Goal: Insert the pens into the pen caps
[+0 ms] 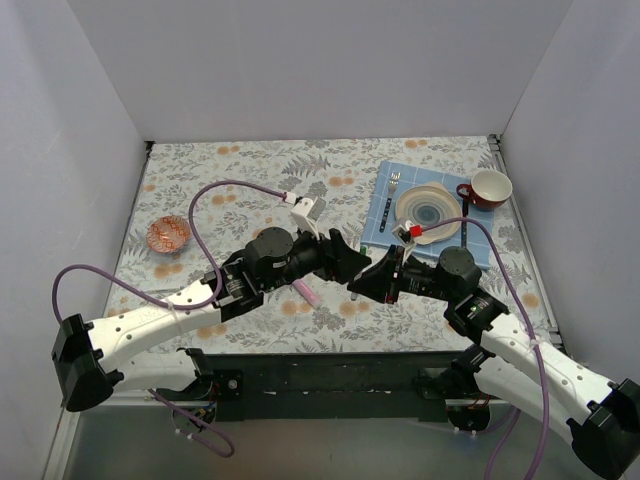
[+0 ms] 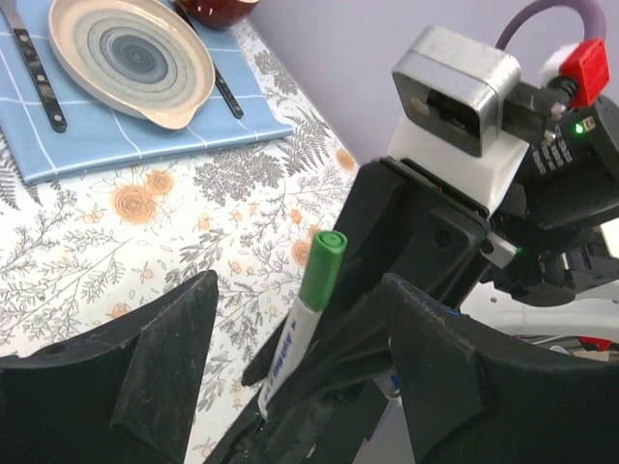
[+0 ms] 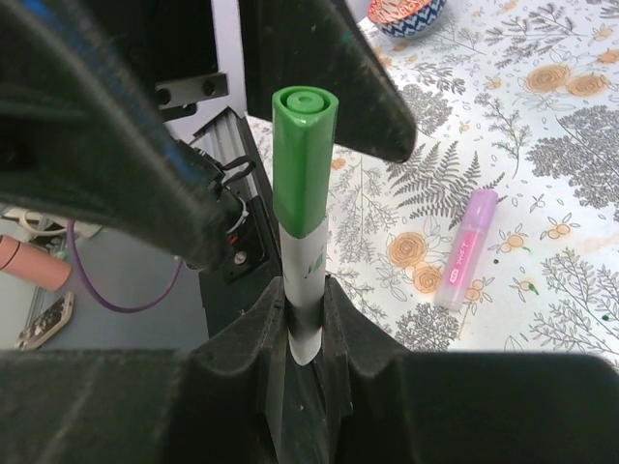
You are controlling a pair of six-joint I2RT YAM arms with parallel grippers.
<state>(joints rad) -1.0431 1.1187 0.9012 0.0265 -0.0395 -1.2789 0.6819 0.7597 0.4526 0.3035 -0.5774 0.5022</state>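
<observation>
A whitish-grey stick pen (image 3: 302, 280) stands upright at centre frame in the right wrist view. Its long axis is vertical, and a green plastic cap (image 3: 305, 126) sits on its upper end, pointing up. The right gripper (image 3: 302, 324) clamps the lower barrel. The left gripper (image 2: 300, 300) hangs released, fingers spread either side of the cap without touching. At right, a pink-lilac pen (image 3: 464, 249) lies flat on the floral tablecloth (image 3: 542, 145), slanting from upper right to lower left.

floral table (image 1: 250, 170) bears pink pen (image 1: 307, 293), mat (image 1: 376, 218), bowl (image 1: 168, 234).
</observation>
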